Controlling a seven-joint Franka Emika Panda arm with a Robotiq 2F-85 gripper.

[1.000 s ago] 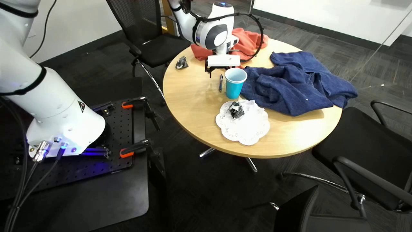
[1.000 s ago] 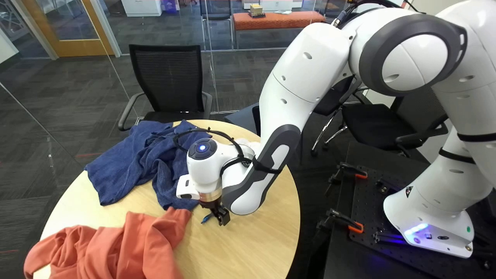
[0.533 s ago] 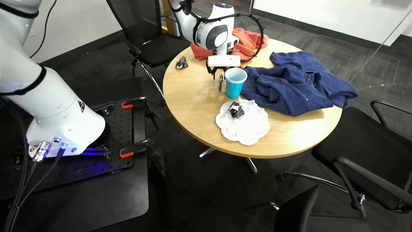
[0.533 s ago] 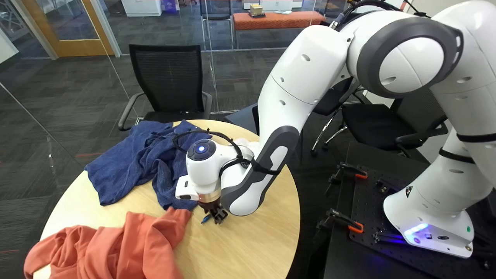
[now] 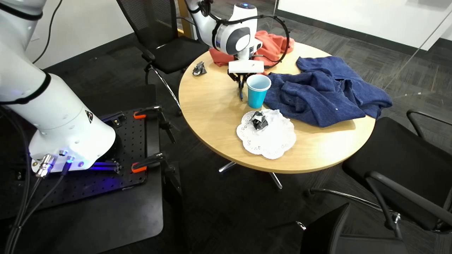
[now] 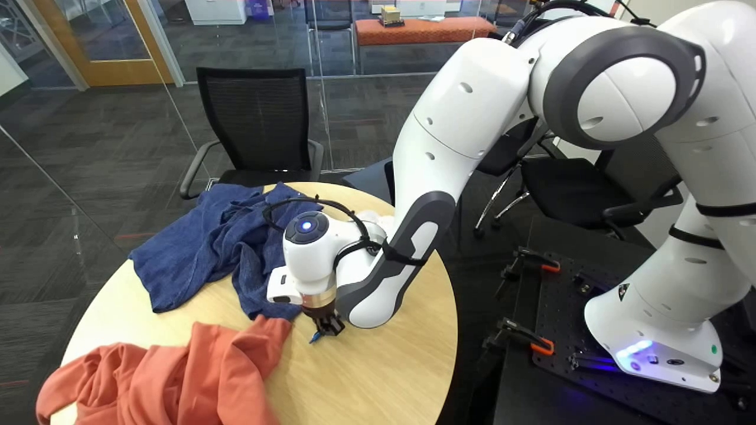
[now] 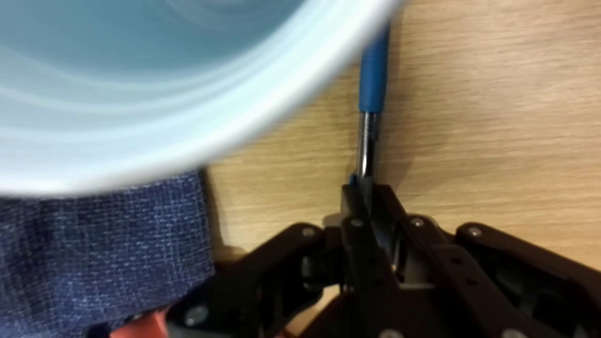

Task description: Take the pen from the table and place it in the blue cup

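The pen (image 7: pixel 373 80), blue with a shiny metal part, is pinched at that metal part between the fingertips of my gripper (image 7: pixel 367 193) in the wrist view. Its far end runs out of sight behind the cup's rim. In an exterior view the pen (image 5: pixel 241 96) points down from the gripper (image 5: pixel 241 84), close beside the blue cup (image 5: pixel 257 97). The cup stands upright on the round wooden table (image 5: pixel 212 109); its pale rim (image 7: pixel 197 141) fills the upper left of the wrist view. Another exterior angle shows only a blue tip of the pen (image 6: pixel 316 337) below the fingers, the cup being hidden there.
Dark blue denim (image 5: pixel 317 95) lies right behind the cup. An orange cloth (image 6: pixel 171 378) is bunched near the gripper. A white doily (image 5: pixel 266 141) with a crumpled wrapper (image 5: pixel 259 121) sits in front of the cup. Another crumpled wrapper (image 5: pixel 199 68) lies by the table's edge.
The jaws have come together from wide apart and taken hold of the pen, whose blue tip has shifted slightly. The arm has hardly moved; the cup stands where it was.
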